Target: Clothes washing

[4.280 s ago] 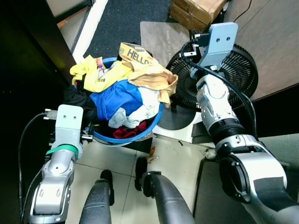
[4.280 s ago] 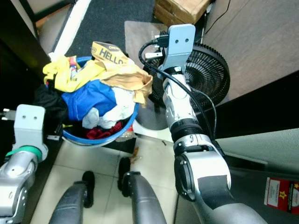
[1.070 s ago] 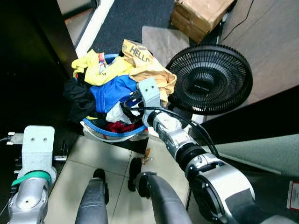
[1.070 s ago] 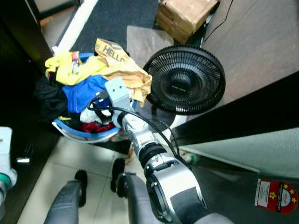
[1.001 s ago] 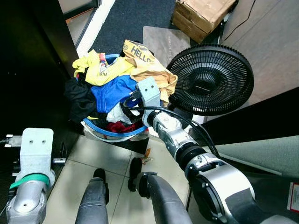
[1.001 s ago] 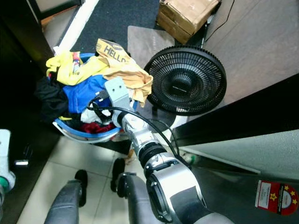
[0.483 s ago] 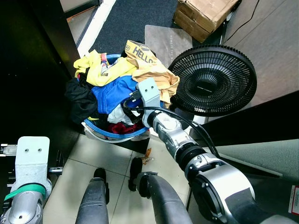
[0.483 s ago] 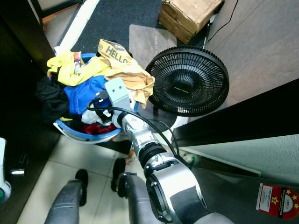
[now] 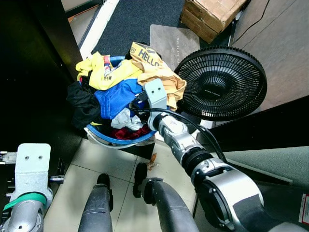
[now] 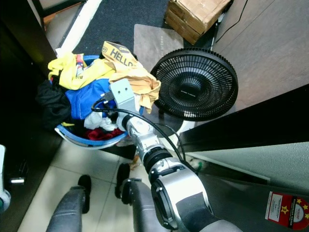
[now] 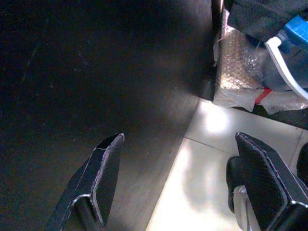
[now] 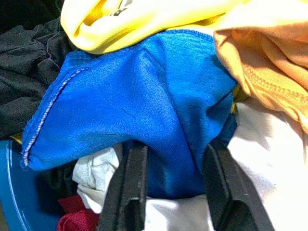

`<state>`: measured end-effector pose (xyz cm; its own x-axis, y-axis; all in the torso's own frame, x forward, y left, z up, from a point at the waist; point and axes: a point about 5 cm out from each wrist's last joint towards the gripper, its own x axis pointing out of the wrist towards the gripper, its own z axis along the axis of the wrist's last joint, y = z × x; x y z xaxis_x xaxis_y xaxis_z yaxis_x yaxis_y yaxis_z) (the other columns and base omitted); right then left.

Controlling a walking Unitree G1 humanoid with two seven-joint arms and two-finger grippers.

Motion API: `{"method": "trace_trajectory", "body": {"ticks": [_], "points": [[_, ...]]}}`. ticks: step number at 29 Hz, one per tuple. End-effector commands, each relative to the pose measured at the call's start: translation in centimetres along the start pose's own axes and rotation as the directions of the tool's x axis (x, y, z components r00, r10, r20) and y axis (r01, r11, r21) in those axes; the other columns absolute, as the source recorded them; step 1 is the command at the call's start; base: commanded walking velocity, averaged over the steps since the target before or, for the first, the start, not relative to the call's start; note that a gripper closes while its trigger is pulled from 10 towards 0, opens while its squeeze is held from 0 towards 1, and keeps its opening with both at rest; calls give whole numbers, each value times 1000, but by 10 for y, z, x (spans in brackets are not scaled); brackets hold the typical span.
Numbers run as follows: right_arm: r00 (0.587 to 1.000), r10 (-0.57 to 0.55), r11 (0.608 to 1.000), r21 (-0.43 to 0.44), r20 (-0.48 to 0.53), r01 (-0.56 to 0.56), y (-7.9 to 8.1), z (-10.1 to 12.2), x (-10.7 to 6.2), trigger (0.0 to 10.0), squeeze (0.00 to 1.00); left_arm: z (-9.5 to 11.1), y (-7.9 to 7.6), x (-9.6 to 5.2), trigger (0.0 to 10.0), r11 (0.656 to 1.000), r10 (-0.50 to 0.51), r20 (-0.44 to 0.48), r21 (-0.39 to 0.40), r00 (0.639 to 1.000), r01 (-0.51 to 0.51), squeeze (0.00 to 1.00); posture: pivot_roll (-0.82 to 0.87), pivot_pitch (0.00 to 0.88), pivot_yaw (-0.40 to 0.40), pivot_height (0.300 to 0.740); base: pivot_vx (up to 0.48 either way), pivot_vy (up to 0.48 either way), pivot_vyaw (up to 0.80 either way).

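The right gripper (image 12: 175,185) is down in the heaped clothes, its two black fingers (image 12: 130,192) set a little apart with a fold of the blue garment (image 12: 144,106) between them, the tips buried in the cloth (whether they actually pinch it cannot be told). Around that blue piece lie a yellow garment (image 12: 144,19), an orange one (image 12: 269,62), white cloth (image 12: 274,144), black cloth (image 12: 29,72) and a scrap of red (image 12: 77,219). All of it is piled above the rim of the blue laundry basket (image 9: 104,139), which stands on a plastic-wrapped package just beside a black fan (image 9: 222,82). The left gripper (image 11: 190,183) hangs low with its fingers wide apart, next to a dark cabinet panel (image 11: 86,72).
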<state>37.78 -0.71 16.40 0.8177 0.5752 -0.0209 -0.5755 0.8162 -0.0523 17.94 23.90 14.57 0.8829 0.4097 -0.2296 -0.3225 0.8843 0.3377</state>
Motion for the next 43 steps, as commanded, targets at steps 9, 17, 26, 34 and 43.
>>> {"method": "trace_trajectory", "body": {"ticks": [9, 17, 26, 34, 43], "points": [[999, 38, 997, 67, 30, -40, 24, 3, 6, 0, 0, -8, -3, 3, 10000, 1000, -5, -44, 6, 999, 6, 0, 262, 616, -189, 740, 0, 0, 0], [979, -122, 991, 82, 161, 110, -21, 40, 5, 0, 0, 0, -9, 25, 10000, 1000, -24, 3, 4, 1000, 24, 0, 228, 499, -158, 740, 0, 0, 0], [853, -324, 946, 120, 408, 302, -87, 108, -17, 10000, 0, 20, -15, 60, 10000, 998, -65, 83, 16, 994, 64, 0, 189, 304, -67, 740, 0, 0, 0], [659, -463, 867, 146, 592, 477, -142, 144, -61, 10000, 0, 37, -14, 85, 10000, 994, -108, 136, 47, 985, 103, 0, 157, 167, 24, 740, 0, 0, 0], [481, -481, 831, 206, 733, 517, -157, 174, -94, 10000, 0, 53, -22, 102, 10000, 991, -134, 187, 55, 973, 126, 0, 151, 91, 47, 740, 0, 0, 0]]}}
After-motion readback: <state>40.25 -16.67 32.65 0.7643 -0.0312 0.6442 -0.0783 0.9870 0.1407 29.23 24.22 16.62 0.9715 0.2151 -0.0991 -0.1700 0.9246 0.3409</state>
